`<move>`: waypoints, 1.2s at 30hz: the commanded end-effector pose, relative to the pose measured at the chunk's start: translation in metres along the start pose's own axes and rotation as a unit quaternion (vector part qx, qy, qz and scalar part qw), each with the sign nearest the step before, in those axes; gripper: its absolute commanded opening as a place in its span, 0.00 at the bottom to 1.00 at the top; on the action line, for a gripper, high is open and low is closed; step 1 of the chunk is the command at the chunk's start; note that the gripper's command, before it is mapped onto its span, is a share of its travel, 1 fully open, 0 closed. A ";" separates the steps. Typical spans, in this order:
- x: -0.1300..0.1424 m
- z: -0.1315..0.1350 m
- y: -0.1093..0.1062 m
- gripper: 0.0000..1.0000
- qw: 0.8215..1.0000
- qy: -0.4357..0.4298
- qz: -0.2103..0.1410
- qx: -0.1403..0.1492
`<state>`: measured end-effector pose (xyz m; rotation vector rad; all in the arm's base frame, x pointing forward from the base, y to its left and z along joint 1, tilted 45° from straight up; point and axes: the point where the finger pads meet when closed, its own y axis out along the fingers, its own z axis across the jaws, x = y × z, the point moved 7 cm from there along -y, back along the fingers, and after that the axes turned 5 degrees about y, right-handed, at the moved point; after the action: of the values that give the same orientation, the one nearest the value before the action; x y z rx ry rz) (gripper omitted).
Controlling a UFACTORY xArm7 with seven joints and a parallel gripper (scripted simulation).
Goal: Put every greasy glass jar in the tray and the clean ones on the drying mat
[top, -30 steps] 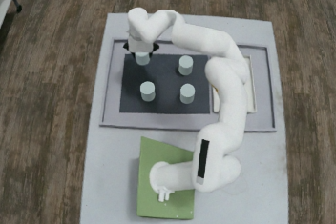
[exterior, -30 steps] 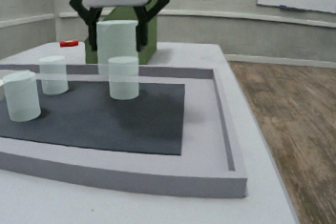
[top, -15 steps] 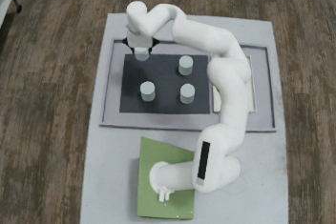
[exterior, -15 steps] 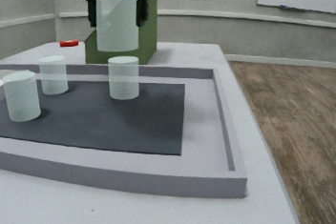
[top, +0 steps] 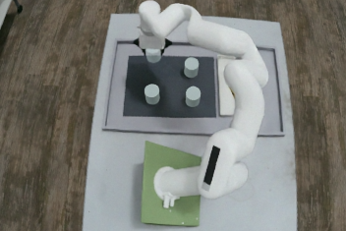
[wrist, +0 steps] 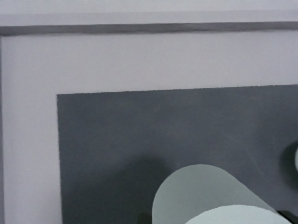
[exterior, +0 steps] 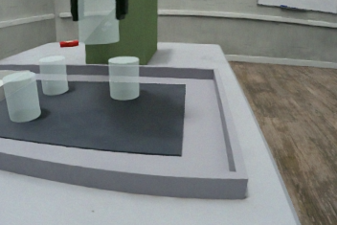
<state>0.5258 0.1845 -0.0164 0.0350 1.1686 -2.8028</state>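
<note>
My gripper [top: 153, 53] [exterior: 99, 17] [wrist: 216, 217] is shut on a pale, frosted glass jar [exterior: 99, 32] [wrist: 195, 187] and holds it upright, raised above the back-left part of the dark drying mat [top: 172, 110] [exterior: 158, 132] [wrist: 110, 130]. Three similar jars stand upright on the mat: a back-right jar [top: 192, 68] [exterior: 22, 97], a front-left jar [top: 152, 94] [exterior: 124, 78] and a front-right jar [top: 193, 96] [exterior: 55, 76]. No grease shows on any of them. The cream tray [top: 225, 86] lies right of the mat in the top view, partly hidden under the arm.
A low grey rim [top: 110, 86] [exterior: 120, 186] [wrist: 150, 27] surrounds the mat and tray. The arm's base stands at a green block [top: 172, 214] [exterior: 144, 22]. The arm passes over the right side of the rimmed area. A small red item [exterior: 69, 43] lies beside the green block.
</note>
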 end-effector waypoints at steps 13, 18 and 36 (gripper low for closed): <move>0.002 0.045 -0.003 0.00 1.000 -0.001 0.003 -0.003; 0.003 0.055 -0.003 0.00 1.000 -0.001 0.003 -0.003; 0.005 0.108 -0.003 0.00 1.000 -0.001 0.003 -0.003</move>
<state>0.5223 0.1107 0.0557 0.0357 1.1707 -2.8016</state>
